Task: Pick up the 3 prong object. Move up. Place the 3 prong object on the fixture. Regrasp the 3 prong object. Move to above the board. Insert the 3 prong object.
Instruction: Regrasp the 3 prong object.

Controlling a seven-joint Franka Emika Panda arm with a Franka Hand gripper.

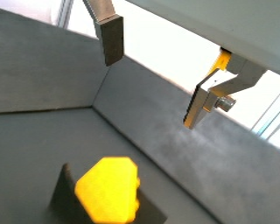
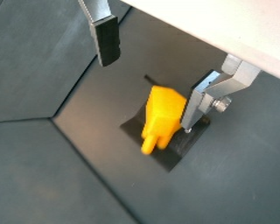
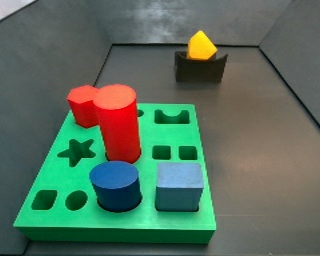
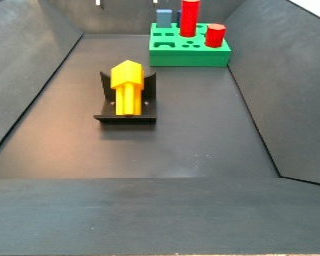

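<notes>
Yellow plastic, smooth and slightly glossy, makes up the elongated 3 prong object [image 4: 127, 85], which lies in the notch of the small dark grey fixture [image 4: 127, 116] on the dark floor. In a side view [image 3: 200, 44] it shows a pointed, faceted end rising above the fixture [image 3: 200, 67]; in a wrist view [image 2: 163, 116] its narrower end pokes out past the fixture's edge (the prongs themselves are plain to see). The two-finger gripper [image 2: 150, 66] hangs above the piece with its jaws spread wide and nothing between them; one silver finger [image 2: 199, 101] only looks close to the yellow block. The large bright green board [image 3: 117, 190], bearing red cylinders [image 3: 109, 118] and blue pieces [image 3: 149, 186], sits well apart from the fixture.
</notes>
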